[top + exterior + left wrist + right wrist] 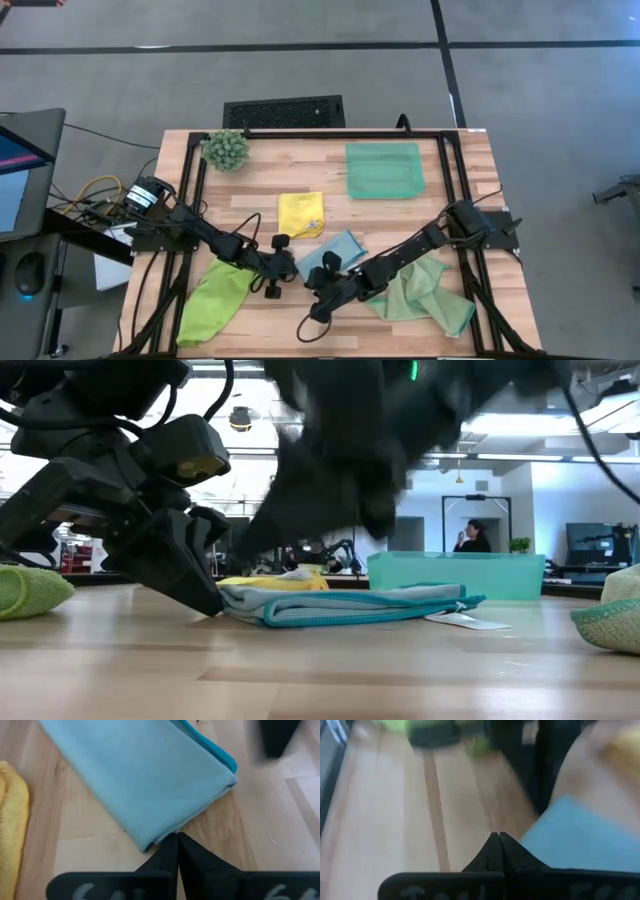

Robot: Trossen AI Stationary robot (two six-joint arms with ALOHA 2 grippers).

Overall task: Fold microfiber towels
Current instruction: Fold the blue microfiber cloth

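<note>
The light blue towel lies folded flat near the middle of the surface, its layered edges stacked neatly in the low view. The yellow towel sits just behind it, also folded into a small square. That makes 2 of 4 seemingly done. The lime green towel lies rumpled at the front on the left arm's side, and the pale sage towel lies loosely spread at the front on the right arm's side; both are left to fold. The left tool is closed and empty, its tips at the blue towel's edge. The right tool is closed and empty too, just beside the same towel's near corner
</note>
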